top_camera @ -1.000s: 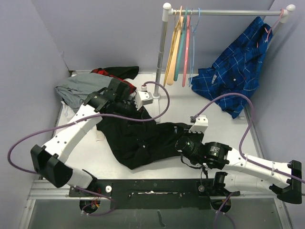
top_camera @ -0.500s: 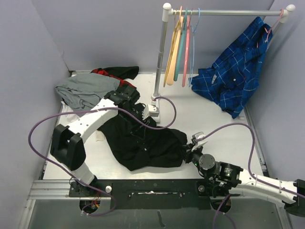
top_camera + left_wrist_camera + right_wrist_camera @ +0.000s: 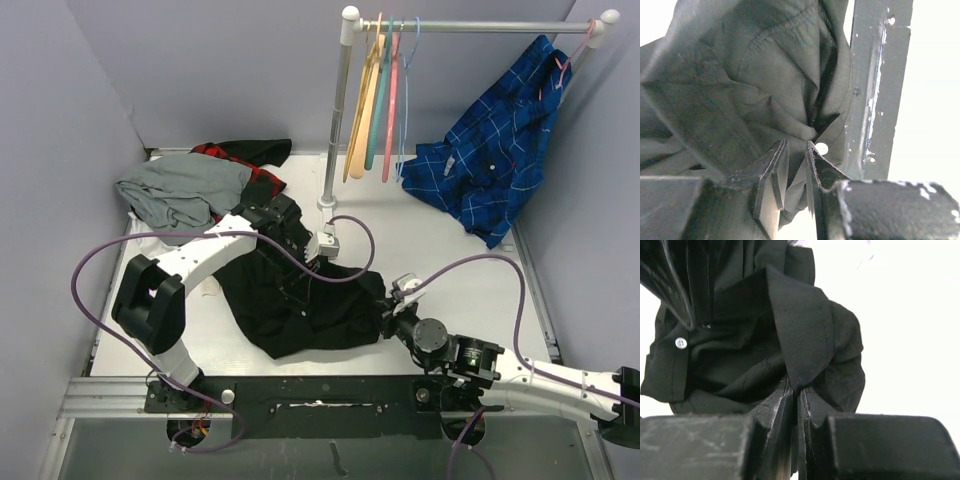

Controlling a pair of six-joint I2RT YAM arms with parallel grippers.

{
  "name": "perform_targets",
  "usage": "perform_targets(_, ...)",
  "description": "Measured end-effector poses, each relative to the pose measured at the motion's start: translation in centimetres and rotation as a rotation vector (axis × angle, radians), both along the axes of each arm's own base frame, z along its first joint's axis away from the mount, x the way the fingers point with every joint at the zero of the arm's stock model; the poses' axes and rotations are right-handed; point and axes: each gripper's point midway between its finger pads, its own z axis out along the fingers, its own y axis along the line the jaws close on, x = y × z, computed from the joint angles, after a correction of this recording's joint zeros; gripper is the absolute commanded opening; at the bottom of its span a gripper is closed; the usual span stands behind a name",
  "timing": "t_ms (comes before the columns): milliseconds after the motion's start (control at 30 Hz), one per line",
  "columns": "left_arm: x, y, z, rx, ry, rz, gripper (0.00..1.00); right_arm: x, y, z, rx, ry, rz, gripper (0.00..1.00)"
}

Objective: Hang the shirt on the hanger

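I've got the white left arm (image 3: 205, 255) bent, forearm toward 2 o'clock, left gripper (image 3: 793, 146) slightly open just over the black button-up shirt (image 3: 805, 325). White right arm (image 3: 530, 375) stretches low toward 10 o'clock, right gripper (image 3: 795, 390) clamped on a fold.

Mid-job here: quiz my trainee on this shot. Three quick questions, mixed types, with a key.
1. True or false: the right tool is pinching a fold of the black shirt.
2. The light-blue hanger is: A) hanging on the rail, B) threaded into the shirt, C) held by the right tool.
3. Which garment hangs at the rail's right end?
Key: 1 true; 2 A; 3 the blue plaid shirt.
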Motion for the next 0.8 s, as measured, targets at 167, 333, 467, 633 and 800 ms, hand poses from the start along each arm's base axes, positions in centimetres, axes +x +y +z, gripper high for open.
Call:
perform_targets(167,-1.6,0.8,-2.3,0.044,0.068,0.018,0.17,0.1,-1.0,2.0,0.072,-0.044,-0.026,0.00)
perform_targets(333,-1.7,0.7,-2.8,0.049,0.083,0.043,0.00,0.1,-2.1,2.6,0.092,-0.058,-0.045,0.00)
perform_targets(467,-3.0,0.2,-2.3,0.034,0.119,0.013,0.00,0.1,-3.1,2.0,0.079,-0.046,-0.077,0.00)
perform_targets(633,-9.7,-1.3,-0.1,0.049,0.193,-0.198,0.07,0.5,-5.4,0.4,0.035,-0.012,-0.186,0.00)
perform_targets(800,-17.5,-1.4,1.1,0.097,0.243,-0.445,0.26,0.8,-8.1,-1.1,-0.003,0.021,-0.317,0.00)
